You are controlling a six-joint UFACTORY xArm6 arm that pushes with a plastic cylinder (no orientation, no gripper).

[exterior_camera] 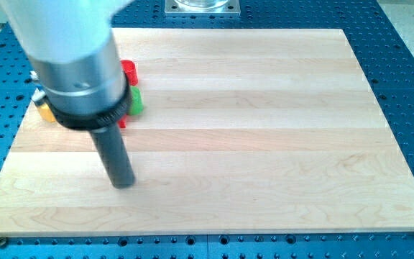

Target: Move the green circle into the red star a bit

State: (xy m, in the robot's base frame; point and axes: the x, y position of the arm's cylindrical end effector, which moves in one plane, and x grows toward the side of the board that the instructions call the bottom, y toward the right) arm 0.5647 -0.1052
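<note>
A green block [135,101], mostly hidden behind the arm, shows at the board's upper left; its shape cannot be made out. A red block [129,71] sits just above it, close to or touching it, also partly hidden. A sliver of another red piece [122,123] shows just below the green one. My tip [123,183] rests on the board below these blocks, well apart from them.
A yellow block [45,111] peeks out at the board's left edge behind the arm. The arm's wide grey body [70,50] covers the upper left corner. The wooden board [264,144] lies on a blue perforated table [408,72].
</note>
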